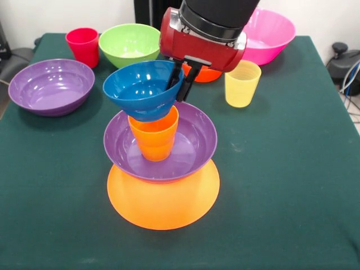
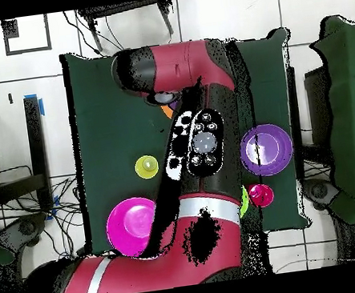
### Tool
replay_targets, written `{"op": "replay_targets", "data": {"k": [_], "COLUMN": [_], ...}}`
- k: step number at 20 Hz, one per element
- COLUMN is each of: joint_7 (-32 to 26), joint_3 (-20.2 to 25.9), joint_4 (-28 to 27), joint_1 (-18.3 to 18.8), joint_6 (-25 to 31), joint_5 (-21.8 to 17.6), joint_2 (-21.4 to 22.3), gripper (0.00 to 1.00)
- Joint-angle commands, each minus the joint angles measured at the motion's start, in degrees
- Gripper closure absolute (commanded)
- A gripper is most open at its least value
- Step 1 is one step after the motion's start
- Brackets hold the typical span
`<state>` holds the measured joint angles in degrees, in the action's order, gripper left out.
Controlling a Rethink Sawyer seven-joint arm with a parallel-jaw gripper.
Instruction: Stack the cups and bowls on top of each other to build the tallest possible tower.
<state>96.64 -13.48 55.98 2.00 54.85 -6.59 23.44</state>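
In the front view the tower stands mid-table: an upturned yellow-orange bowl (image 1: 163,205), a purple bowl (image 1: 194,146) on it, and an orange cup (image 1: 153,138) upright in the purple bowl. A small blue bowl (image 1: 138,84) is held tilted just above the cup's rim. My gripper (image 1: 183,84) comes down from above and is shut on the blue bowl's right rim, one finger inside and one outside. In the overhead view my arm (image 2: 200,142) hides most of the tower.
A second purple bowl (image 1: 50,87) is at the left. A red-pink cup (image 1: 83,46) and green bowl (image 1: 129,44) stand at the back. A yellow cup (image 1: 242,83), pink bowl (image 1: 273,34) and orange-red bowl (image 1: 205,74) are at the back right.
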Motion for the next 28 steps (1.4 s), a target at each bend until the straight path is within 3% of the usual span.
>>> {"op": "replay_targets", "data": {"k": [1,28], "joint_7": [9.32,11.90], "joint_3": [4.65,-0.40], "joint_4": [4.28,5.99], "joint_1": [-1.11,-3.53], "joint_6": [-4.02,-6.38], "joint_5": [1.08,-0.64], "joint_2": [-2.00,-3.52], "gripper": [1.00,1.00]}}
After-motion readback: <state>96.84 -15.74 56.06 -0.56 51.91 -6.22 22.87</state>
